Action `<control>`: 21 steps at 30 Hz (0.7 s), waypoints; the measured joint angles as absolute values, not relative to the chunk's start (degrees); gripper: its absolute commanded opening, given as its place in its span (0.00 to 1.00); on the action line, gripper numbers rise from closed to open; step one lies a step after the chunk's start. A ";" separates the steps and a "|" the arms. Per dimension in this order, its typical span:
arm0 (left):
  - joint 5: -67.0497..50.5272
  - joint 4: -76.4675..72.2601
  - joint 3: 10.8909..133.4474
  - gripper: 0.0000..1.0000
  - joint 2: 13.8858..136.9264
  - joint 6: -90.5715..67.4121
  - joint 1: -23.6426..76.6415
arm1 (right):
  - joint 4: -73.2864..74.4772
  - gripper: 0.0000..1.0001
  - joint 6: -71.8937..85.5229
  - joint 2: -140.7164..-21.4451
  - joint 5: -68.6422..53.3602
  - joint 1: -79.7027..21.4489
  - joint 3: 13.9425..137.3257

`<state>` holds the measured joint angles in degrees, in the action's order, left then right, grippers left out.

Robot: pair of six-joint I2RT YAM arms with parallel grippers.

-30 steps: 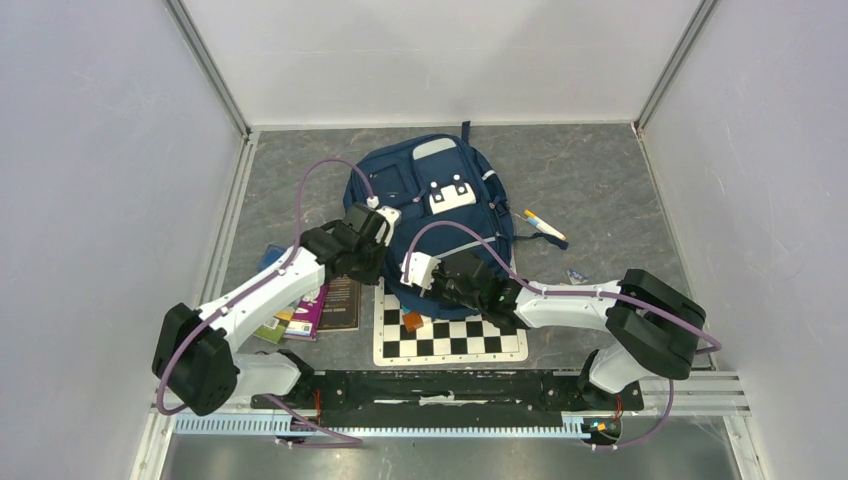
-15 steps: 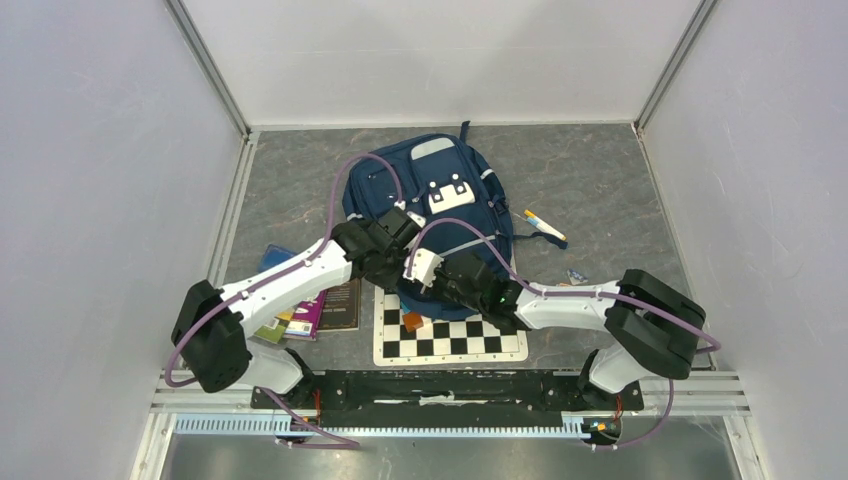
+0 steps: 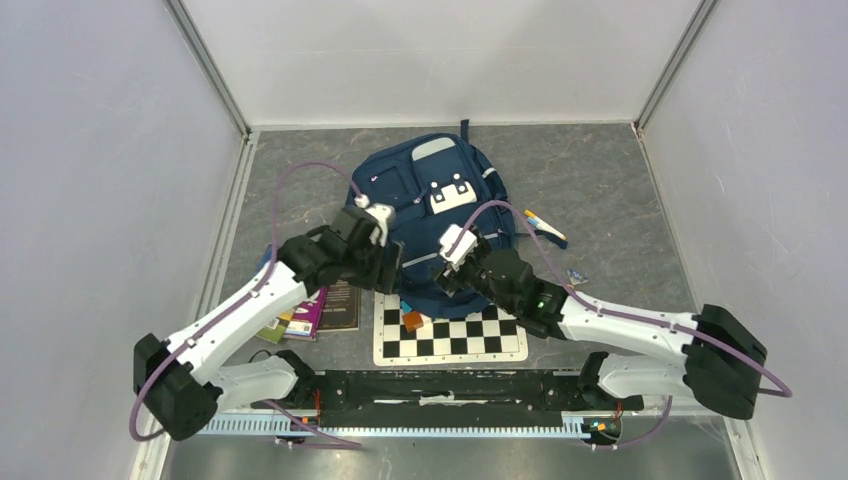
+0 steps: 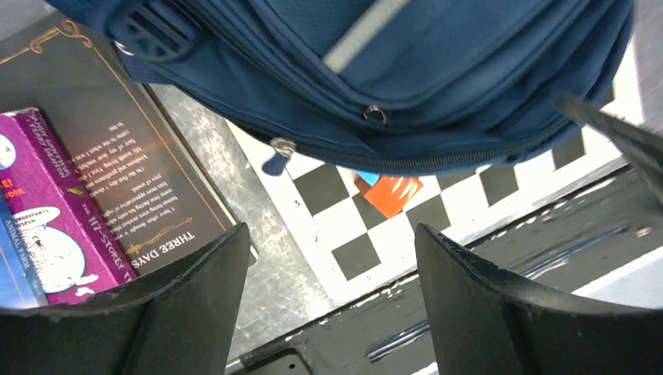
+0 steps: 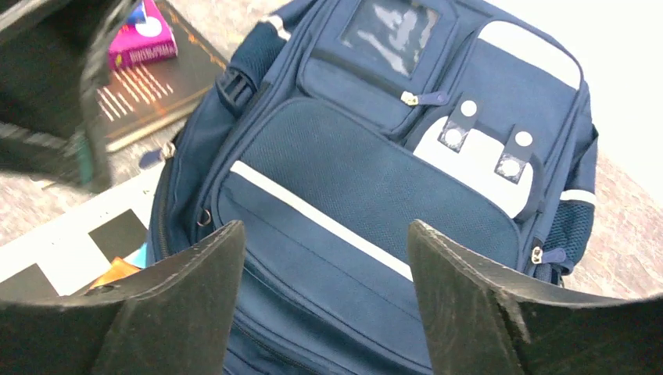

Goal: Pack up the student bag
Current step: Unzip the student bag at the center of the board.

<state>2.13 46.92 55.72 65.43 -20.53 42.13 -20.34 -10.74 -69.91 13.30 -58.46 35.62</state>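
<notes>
- Left gripper [image 4: 328,234]: fingers spread wide with nothing between them, hovering over the near-left edge of the student bag [image 3: 410,200].
- Right gripper [image 5: 324,230]: also spread wide and empty, hovering above the bag's near front, pointed across it toward the far end.
- Neither gripper touched the bag in either wrist view.
- The two grippers sat close together over the bag's near end, left one on the left.
- The bag lay flat mid-table, front side up, with the white patch [image 5: 477,160] toward the far end and a grey stripe [image 5: 313,215] across the lower pocket.
- The bag's near end overlapped the far edge of the checkerboard mat [image 3: 470,340].
- A zipper pull [image 4: 280,148] hung off the bag's near edge, and the zip there looked closed.
- An orange block [image 4: 388,191] sat on the mat right at the bag's edge; whether it was touching or tucked under, I couldn't tell.
- A dark book [image 4: 117,156] lay on the table just left of the mat, with a purple book [image 4: 47,219] beside it, farther left.
- Markers [image 3: 543,225] lay on the table just right of the bag.
</notes>
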 measured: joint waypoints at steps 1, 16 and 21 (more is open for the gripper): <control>0.95 46.41 55.64 0.83 64.77 -20.49 40.12 | -20.21 0.84 -10.13 -68.55 13.65 -58.76 35.62; -20.18 23.33 48.80 0.78 76.73 -26.48 8.93 | -19.57 0.93 -18.81 -83.70 21.37 -75.29 45.56; -22.72 19.44 48.42 0.75 81.36 -28.73 8.10 | -17.21 0.93 -27.64 -94.17 22.26 -75.77 53.39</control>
